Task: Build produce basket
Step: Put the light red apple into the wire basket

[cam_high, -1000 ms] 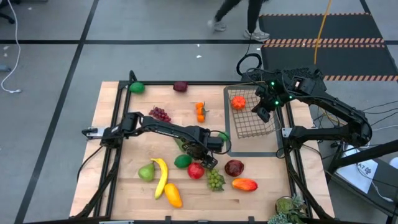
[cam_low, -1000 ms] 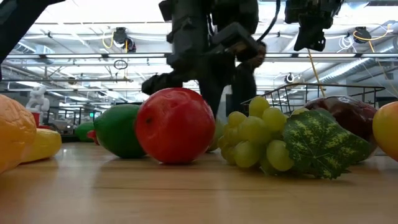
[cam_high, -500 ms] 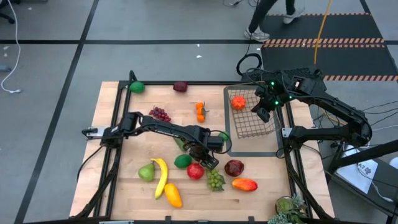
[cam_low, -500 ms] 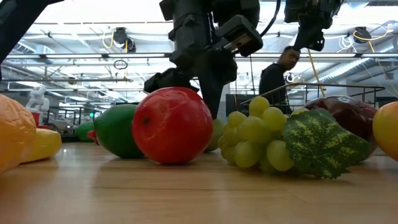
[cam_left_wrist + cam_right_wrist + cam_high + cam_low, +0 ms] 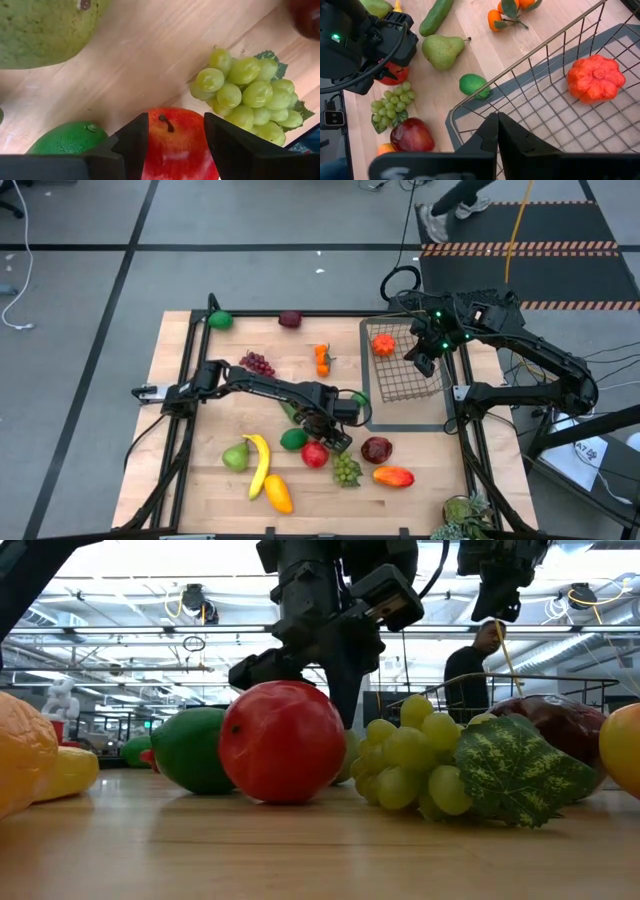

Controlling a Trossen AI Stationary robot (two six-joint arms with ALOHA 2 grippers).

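Left hand (image 5: 172, 145) down at the red apple (image 5: 314, 454) mid-worktop, fingers (image 5: 132, 142) either side of it, stem showing between them; whether they actually press the apple, cannot tell. Apple sits on the worktop (image 5: 200, 480), lime (image 5: 294, 439) just beside it on one side, green grapes (image 5: 346, 469) on the other. In the low view the apple (image 5: 282, 742) rests on the wood, left arm above it.

Right hand (image 5: 496, 125) clenched, nothing in it, hovering over the basket (image 5: 405, 395) near its rim. Basket on the worktop's right side, one orange-red ribbed fruit (image 5: 383, 344) inside.

Rest of produce loose on the worktop: banana (image 5: 260, 463), green pear (image 5: 235, 457), mango (image 5: 278, 493), dark red apple (image 5: 377, 449), orange-red mango (image 5: 393, 476), oranges (image 5: 322, 358), purple grapes (image 5: 257, 363), a green fruit (image 5: 221, 321) and a dark one (image 5: 290, 319) at the far edge.

Person (image 5: 470, 665) behind the worktop in the low view.
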